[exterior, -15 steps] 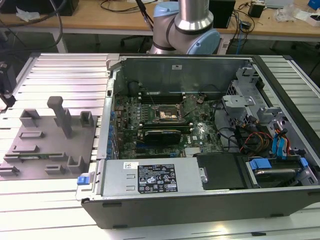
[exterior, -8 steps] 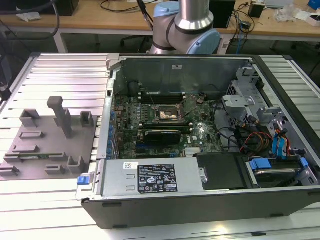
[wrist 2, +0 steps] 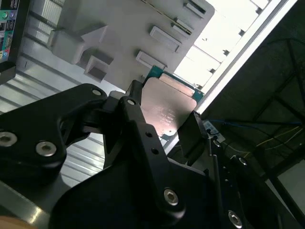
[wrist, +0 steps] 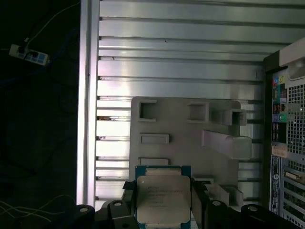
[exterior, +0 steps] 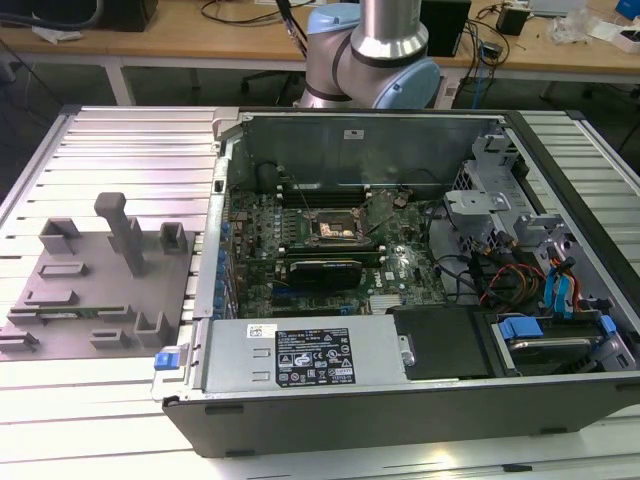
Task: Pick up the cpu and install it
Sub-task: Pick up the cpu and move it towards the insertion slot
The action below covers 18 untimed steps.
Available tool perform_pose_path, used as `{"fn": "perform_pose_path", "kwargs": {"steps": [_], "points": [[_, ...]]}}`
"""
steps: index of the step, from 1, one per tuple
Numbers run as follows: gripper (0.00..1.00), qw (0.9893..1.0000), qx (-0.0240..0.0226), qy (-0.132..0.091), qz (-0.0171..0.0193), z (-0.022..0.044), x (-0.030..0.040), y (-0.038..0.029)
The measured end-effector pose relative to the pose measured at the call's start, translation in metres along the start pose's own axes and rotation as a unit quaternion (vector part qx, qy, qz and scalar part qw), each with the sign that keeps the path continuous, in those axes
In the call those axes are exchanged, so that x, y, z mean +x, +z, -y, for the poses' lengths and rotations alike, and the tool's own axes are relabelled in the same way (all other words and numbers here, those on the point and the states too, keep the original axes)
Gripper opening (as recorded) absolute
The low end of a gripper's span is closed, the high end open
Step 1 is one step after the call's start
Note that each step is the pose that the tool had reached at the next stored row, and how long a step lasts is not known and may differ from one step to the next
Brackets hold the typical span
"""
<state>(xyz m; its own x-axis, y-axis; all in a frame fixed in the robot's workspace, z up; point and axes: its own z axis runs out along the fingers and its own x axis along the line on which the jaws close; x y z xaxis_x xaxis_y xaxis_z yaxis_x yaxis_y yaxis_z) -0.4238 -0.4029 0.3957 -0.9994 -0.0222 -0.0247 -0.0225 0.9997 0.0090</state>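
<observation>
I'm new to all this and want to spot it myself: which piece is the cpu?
In the first wrist view, find the ribbed metal table, then the grey plastic plate on it. At the plate's edge, the end effector's black fingers clasp the cpu. It is the only flat, shiny silver square with a green rim; the blocks nearby are matte grey.

Dull silvery metal cpu (wrist: pixel 163 198), matt plastic fixture (wrist: pixel 190 143)
</observation>
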Motion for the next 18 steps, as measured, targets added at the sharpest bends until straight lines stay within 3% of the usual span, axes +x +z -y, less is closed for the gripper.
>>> {"fn": "perform_pose_path", "kwargs": {"steps": [4,7,18], "points": [[0.55,1.0,0.0001,0.0,-0.0002,-0.0001,-0.0005,-0.0003],[0.55,1.0,0.0001,0.0,-0.0001,0.0001,-0.0047,-0.0001],[0.55,1.0,0.0,0.0,-0.0001,0.0006,-0.0261,0.0004]]}}
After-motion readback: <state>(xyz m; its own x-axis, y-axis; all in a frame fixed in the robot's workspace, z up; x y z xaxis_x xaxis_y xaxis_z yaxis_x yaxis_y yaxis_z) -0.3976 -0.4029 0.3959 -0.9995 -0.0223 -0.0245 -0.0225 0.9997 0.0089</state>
